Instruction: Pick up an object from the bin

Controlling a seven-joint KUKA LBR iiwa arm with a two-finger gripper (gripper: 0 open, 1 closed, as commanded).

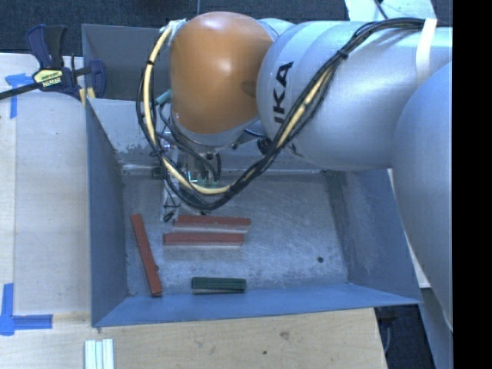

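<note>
- Four small things lying loose on the floor of the bin (307,221): two reddish-brown bars in the middle, a third by the left wall, one short dark piece near the front.
- Upper bar (219,222) and lower bar (204,238): flat, parallel, running left to right, just beside each other with a thin strip of floor between. Open floor beyond both, so probably the easiest pair to reach.
- Slanted bar (146,254): flat along the foot of the left wall, far end near the front corner. Little room on the wall side for a grip, by the look of it.
- Green block (218,284): flat, just beside the front wall, apart from the pair.
- Gripper (172,206): hangs low in the bin under the orange cover (215,68) and loops of cables (154,129), just over the left ends of the two middle bars, nearest the upper bar.
- Cannot tell whether open or closed, with the cover and cables in the way. Nothing seen between its tips.
- Likely aim, judging by position alone: the left end of the upper bar.
- Nothing lifted yet, to judge by all four pieces resting flat on the floor.
- Possible trouble: catching the lower bar as well, or tipping a bar gripped so near one end.
</note>
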